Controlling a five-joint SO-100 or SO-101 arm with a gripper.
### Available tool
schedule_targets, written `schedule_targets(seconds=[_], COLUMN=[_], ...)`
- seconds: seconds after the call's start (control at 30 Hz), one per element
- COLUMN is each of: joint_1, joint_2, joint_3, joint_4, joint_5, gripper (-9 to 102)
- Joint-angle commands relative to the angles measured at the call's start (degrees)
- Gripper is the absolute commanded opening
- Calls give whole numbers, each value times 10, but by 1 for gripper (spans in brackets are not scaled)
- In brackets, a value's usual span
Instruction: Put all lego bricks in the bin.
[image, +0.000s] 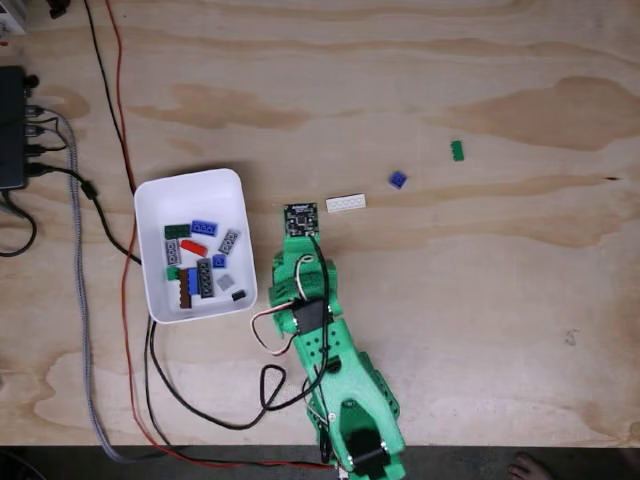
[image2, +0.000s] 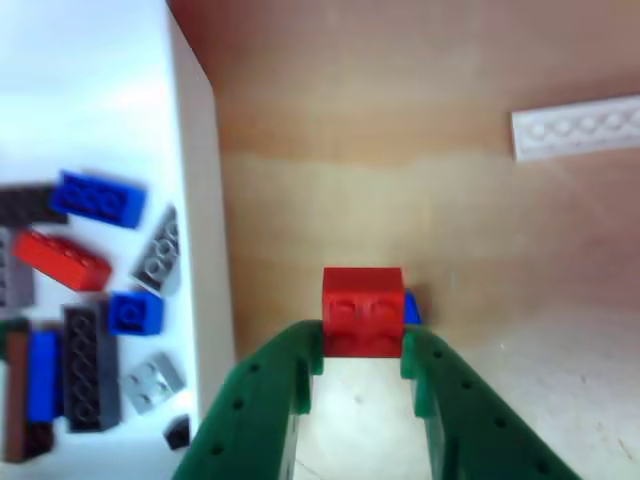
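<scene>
Closed on a small red brick (image2: 362, 310), the two green fingers (image2: 270, 385) of the gripper (image2: 362, 345) come up from the bottom edge of the other view and hold the brick between their tips, its studs facing the camera. A bit of blue shows just behind the right side of the red brick; I cannot tell what it is. The brick hangs over bare wood, to the right of the bin's white wall (image2: 195, 180).

Inside the bin, at the left of this view, lie several lego bricks: a blue one (image2: 98, 198), a red one (image2: 60, 258), grey ones (image2: 160, 250), a small blue one (image2: 135, 312) and a long dark one (image2: 88, 365). A long white plate (image2: 575, 127) lies on the table at the upper right.

From the fixed view, the bin (image: 190, 185) sits left of centre on the plywood table (image: 450, 300), and the green arm (image: 320, 340) rises from the bottom edge just right of it. The white plate (image: 345, 203) lies near the arm's head, a blue brick (image: 398, 179) further right, and a green brick (image: 457, 150) beyond it. Cables (image: 110, 120) run down the left side.
</scene>
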Motion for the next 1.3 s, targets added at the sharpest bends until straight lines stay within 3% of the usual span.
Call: schedule_targets(seconds=[0.0, 0.23, 0.43, 0.53, 0.67, 0.8, 1.0, 1.27], joint_1=[-40, -229, -281, -226, -83, 54, 97, 83], joint_2=[-4, -284, -340, -305, -141, -16, -185, -418], joint_3=[-126, -297, -293, -288, -282, -156, -62, -157], joint_4=[-4, 46, 41, 45, 54, 60, 62, 23], joint_5=[51, 149, 207, 225, 219, 79, -70, -134], gripper=[0, 1, 17, 28, 27, 23, 19, 17])
